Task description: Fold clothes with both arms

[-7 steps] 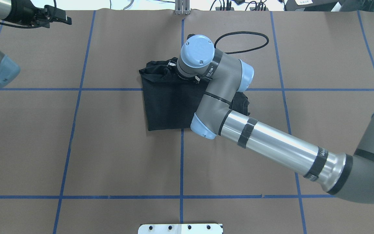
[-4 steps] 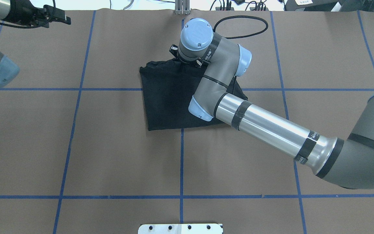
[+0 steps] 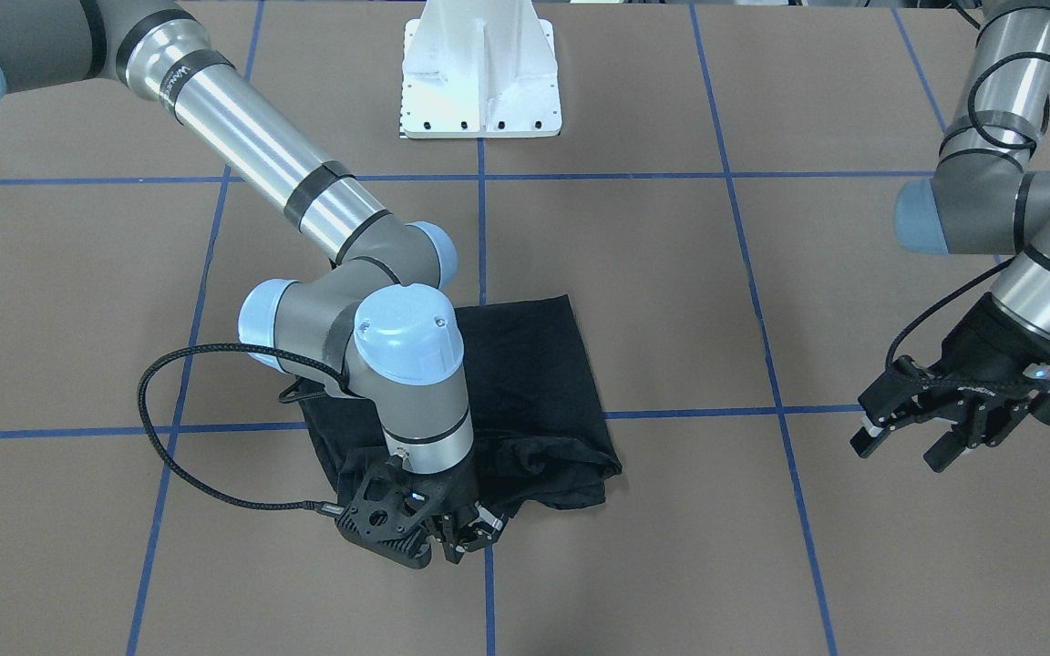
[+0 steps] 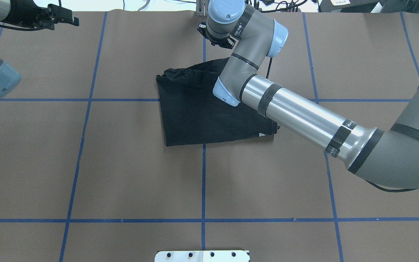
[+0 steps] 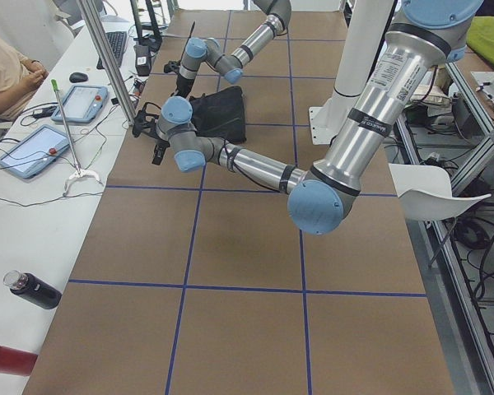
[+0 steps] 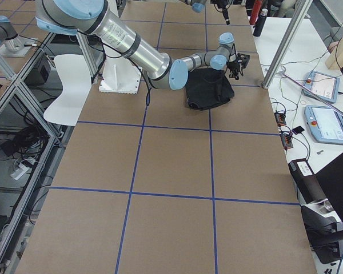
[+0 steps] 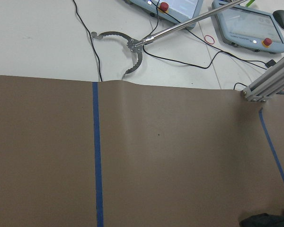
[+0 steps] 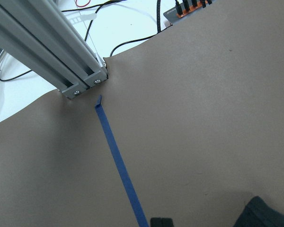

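The black T-shirt [image 4: 195,116] lies folded on the brown table [image 4: 122,174], its far edge bunched [image 3: 534,478] and its plain side up. My right gripper [image 3: 468,536] hangs just past that bunched edge, on the operators' side, with its fingers apart and no cloth between them. In the right wrist view only a corner of the shirt [image 8: 270,215] shows at the bottom right. My left gripper [image 3: 903,446] hovers open and empty far off to the side, at the table's far left corner [image 4: 69,20].
The right arm's forearm [image 4: 304,120] crosses above the shirt's right part. A black cable [image 3: 160,437] loops beside the wrist. An aluminium post [image 8: 61,56] stands at the far edge. The white pedestal [image 3: 479,82] is on the robot's side. A seated person [image 5: 8,70] and teach pendants [image 6: 326,85] are at the bench.
My right gripper has gone from the shirt's far edge out beyond it toward the table's far edge, leaving the cloth behind. The shirt's right part now shows flat. The left arm has barely moved.
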`<action>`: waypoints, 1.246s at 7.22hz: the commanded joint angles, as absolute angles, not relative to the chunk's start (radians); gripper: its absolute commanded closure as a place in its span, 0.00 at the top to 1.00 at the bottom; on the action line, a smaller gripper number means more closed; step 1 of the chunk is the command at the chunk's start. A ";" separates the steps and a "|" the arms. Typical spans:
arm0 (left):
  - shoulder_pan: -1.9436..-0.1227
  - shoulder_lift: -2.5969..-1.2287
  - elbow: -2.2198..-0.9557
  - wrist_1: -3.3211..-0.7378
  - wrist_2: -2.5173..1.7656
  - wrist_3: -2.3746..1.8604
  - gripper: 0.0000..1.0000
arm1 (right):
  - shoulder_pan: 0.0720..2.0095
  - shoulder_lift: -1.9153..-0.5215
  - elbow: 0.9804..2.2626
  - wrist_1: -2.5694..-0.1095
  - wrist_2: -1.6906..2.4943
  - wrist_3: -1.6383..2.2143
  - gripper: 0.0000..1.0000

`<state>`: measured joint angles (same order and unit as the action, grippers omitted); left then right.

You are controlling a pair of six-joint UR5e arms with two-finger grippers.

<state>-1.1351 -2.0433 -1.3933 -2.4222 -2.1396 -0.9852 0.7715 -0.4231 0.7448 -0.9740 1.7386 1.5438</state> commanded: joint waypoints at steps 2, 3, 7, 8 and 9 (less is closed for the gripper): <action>-1.135 -2.025 -1.407 -2.422 -2.141 -0.976 1.00 | 0.810 -0.644 1.053 -1.052 1.869 1.482 0.00; -1.137 -2.025 -1.416 -2.421 -2.141 -0.973 1.00 | 0.857 -0.705 1.131 -1.125 1.938 1.395 0.00; -1.210 -1.912 -1.440 -2.421 -2.155 -0.598 1.00 | 1.231 -1.131 1.368 -1.210 2.306 0.845 1.00; -1.236 -1.835 -1.460 -2.421 -2.166 -0.446 1.00 | 1.317 -1.243 1.405 -1.212 2.354 0.712 1.00; -1.238 -1.751 -1.486 -2.424 -2.155 -0.354 1.00 | 1.377 -1.334 1.407 -1.213 2.371 0.542 1.00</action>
